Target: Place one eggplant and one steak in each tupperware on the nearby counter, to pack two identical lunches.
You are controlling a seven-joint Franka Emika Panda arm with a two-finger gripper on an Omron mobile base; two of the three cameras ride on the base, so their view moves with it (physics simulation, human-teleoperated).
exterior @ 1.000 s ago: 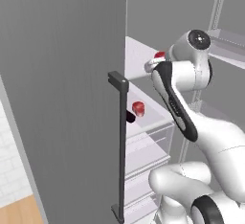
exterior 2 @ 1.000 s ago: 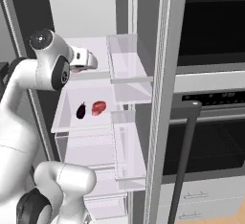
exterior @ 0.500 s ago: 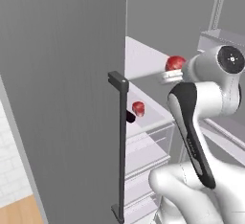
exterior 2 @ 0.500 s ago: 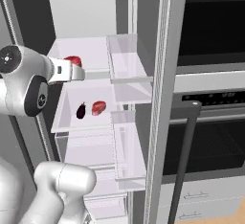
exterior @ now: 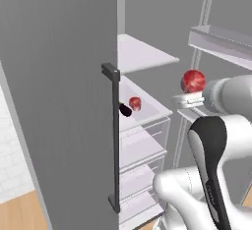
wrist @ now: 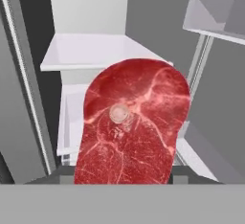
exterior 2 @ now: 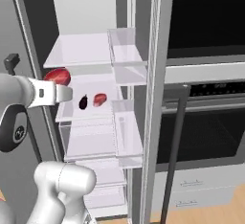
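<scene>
- Red, white-marbled steak (wrist: 131, 127) sits right in front of my hand camera, its rounded end up in that view and its long axis running up and down the image.
- From the left base view I see the same steak (exterior: 193, 81) at the tip of the gripper (exterior: 189, 96), out in front of the open fridge's shelves (exterior: 142, 54). In the right base view it (exterior 2: 58, 76) is to the left of the shelves, just above the hand (exterior 2: 57, 91).
- Fingers are hidden by the meat; the steak hangs in the air at the hand with nothing under it, so I read the jaws as clamped on it.
- A second steak (exterior 2: 99, 98) lies on a middle glass shelf (exterior 2: 91, 115), with a dark eggplant (exterior 2: 83, 102) just beside it on the left, its long axis roughly upright in that view.
- Dark oven (exterior 2: 210, 22) to the right of the fridge door (exterior 2: 155, 74).
- No readable labels or writing anywhere.
</scene>
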